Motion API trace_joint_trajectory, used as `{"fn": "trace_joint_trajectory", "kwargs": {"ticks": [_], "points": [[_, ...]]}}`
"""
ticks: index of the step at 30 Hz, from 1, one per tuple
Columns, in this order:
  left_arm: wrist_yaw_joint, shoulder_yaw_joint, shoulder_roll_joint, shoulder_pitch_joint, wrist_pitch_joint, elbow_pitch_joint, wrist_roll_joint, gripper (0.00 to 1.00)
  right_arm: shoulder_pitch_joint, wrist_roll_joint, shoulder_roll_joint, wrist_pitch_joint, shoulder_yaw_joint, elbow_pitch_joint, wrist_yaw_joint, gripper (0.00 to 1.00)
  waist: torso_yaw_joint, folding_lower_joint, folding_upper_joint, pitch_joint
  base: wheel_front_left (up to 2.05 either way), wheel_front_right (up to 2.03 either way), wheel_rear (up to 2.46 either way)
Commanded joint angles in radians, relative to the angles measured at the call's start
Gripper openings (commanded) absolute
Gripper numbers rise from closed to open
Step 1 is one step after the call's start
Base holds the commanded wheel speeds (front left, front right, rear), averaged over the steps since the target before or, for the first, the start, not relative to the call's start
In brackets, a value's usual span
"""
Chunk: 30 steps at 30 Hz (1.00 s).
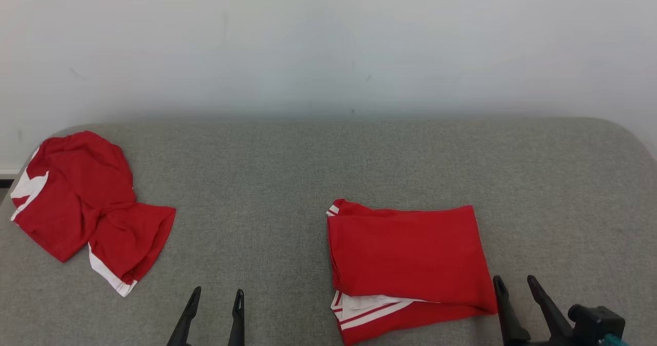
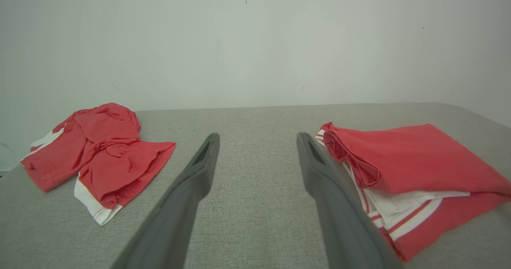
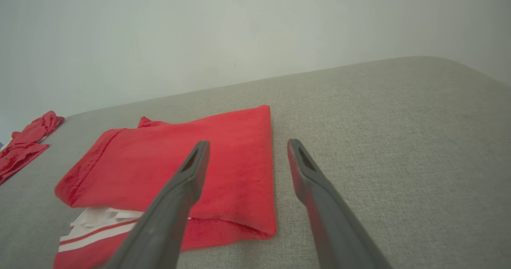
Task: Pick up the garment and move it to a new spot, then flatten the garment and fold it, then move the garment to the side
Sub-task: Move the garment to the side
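A folded red garment [image 1: 405,253] with white stripes lies flat on the grey padded surface [image 1: 287,171], right of centre. A second red garment [image 1: 82,202] lies crumpled at the far left edge. My left gripper [image 1: 218,292] stands open over bare fabric between the two, touching neither. My right gripper [image 1: 514,280] is open just off the folded garment's near right corner. In the left wrist view the open gripper [image 2: 258,139] has the crumpled garment [image 2: 107,149] on its left and the folded one [image 2: 419,161] on its right. The right wrist view has the open gripper [image 3: 248,143] above the folded garment's [image 3: 159,161] right edge.
A plain pale wall [image 1: 328,43] rises behind the surface. The surface's far corners are rounded, and its left edge runs right by the crumpled garment [image 3: 24,141]. Bare grey fabric stretches across the middle and the right side [image 3: 399,141].
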Motion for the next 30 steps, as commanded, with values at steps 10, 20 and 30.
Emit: {"fn": "trace_joint_trajectory", "kwargs": {"ticks": [10, 20, 30], "points": [[-0.018, -0.001, -0.011, -0.03, -0.003, 0.024, 0.01, 1.0, -0.196, 0.332, -0.107, 0.156, 0.136, 0.205, -0.002, 1.0, 0.043, 0.0, -0.0001, 0.059, 0.0, 0.0, 0.0], [-0.031, 0.007, -0.016, -0.073, -0.003, 0.031, 0.02, 1.0, -0.284, 0.609, -0.16, 0.213, 0.228, 0.267, -0.002, 1.0, 0.071, 0.0, -0.0001, 0.127, 0.0, 0.0, 0.0], [-0.044, 0.007, -0.019, -0.09, -0.003, 0.037, 0.027, 1.0, -0.31, 0.802, -0.208, 0.213, 0.301, 0.244, -0.002, 0.96, 0.077, 0.0, -0.0001, 0.154, 0.0, 0.0, 0.0]]}}
